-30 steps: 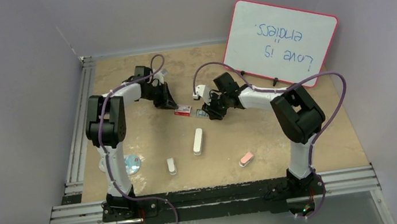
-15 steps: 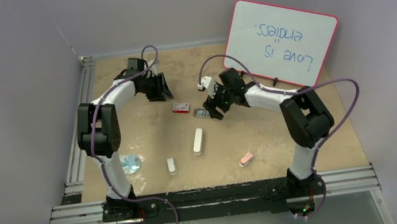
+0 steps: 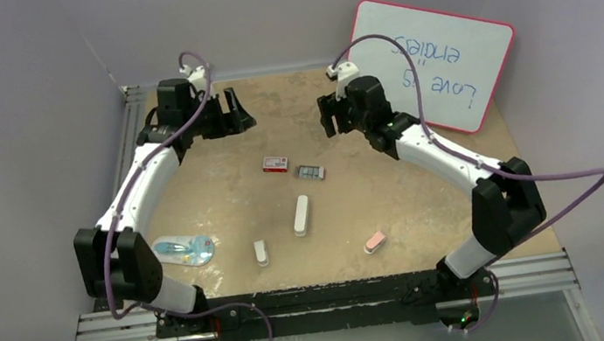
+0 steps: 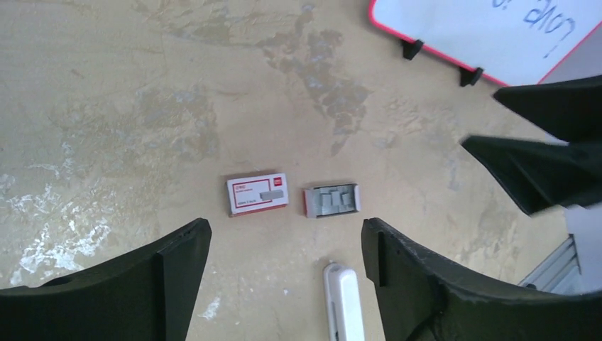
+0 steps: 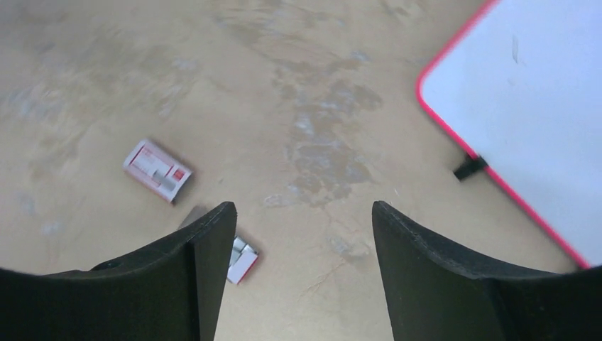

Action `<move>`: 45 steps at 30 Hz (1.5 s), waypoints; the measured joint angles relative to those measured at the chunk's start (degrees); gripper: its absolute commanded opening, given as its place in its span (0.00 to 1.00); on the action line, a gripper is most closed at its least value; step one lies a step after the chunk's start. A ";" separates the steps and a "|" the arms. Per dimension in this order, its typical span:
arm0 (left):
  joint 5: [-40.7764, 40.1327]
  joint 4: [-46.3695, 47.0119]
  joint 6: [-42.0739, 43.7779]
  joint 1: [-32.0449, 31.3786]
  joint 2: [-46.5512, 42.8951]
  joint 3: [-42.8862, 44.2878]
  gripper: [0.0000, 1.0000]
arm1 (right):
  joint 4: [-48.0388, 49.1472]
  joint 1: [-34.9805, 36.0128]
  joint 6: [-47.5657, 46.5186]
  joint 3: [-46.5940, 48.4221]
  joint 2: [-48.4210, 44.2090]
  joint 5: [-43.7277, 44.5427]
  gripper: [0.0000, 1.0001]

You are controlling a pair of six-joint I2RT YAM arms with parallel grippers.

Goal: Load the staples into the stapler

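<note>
The staples (image 3: 310,172) lie as silvery strips in a small open grey tray (image 4: 332,200) on the table. Just left of it is the red box sleeve (image 3: 276,164) with its white label (image 4: 258,193). In the right wrist view the sleeve (image 5: 157,169) shows fully, while the tray (image 5: 241,259) is half hidden behind a finger. A small pink stapler (image 3: 375,241) lies near the front right. My left gripper (image 3: 235,116) (image 4: 284,234) and right gripper (image 3: 328,118) (image 5: 302,213) hang open and empty, raised behind the box.
A long white object (image 3: 301,216) (image 4: 343,302) lies in front of the tray, with a small white one (image 3: 261,253) nearer the front. A clear bluish package (image 3: 186,250) sits front left. A pink-framed whiteboard (image 3: 430,61) (image 5: 525,92) leans at the back right.
Both grippers have let go of the box parts, opened, and lifted back toward the far wall. The staple tray now lies apart from the sleeve.
</note>
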 measured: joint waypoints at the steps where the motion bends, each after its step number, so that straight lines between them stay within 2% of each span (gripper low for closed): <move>1: 0.13 0.04 -0.24 0.00 -1.70 -0.66 0.82 | -0.46 0.24 3.21 0.52 0.59 3.23 0.71; 4: 1.79 0.20 -0.17 0.07 -5.90 -2.73 0.82 | -2.40 1.38 11.50 0.70 2.56 10.88 0.70; 7: 4.17 -0.04 0.26 0.07 -8.26 -3.91 0.82 | -3.72 4.31 18.84 -2.60 2.86 15.32 0.65; 9: 5.97 0.04 0.31 0.07 -9.01 -4.46 0.82 | -4.96 6.60 23.34 -4.70 2.89 16.44 0.62; 14: 9.49 1.01 0.20 0.07 -9.73 -7.02 0.80 | -6.60 10.95 32.54 -6.51 3.96 18.18 0.62; 19: 11.89 1.55 -0.07 0.07 -9.57 -9.09 0.77 | -9.29 13.20 39.43 -4.94 9.81 21.16 0.60; 25: 14.03 1.44 -0.26 0.07 -8.46 -9.16 0.76 | -13.53 14.32 43.67 -1.77 16.52 23.82 0.56; 31: 15.10 1.40 -0.24 0.07 -7.96 -9.16 0.75 | -14.19 14.53 45.72 -1.75 16.65 25.44 0.52; 45: 15.28 1.20 -0.22 0.07 -7.39 -9.16 0.74 | -12.09 14.53 45.86 0.85 18.73 25.88 0.51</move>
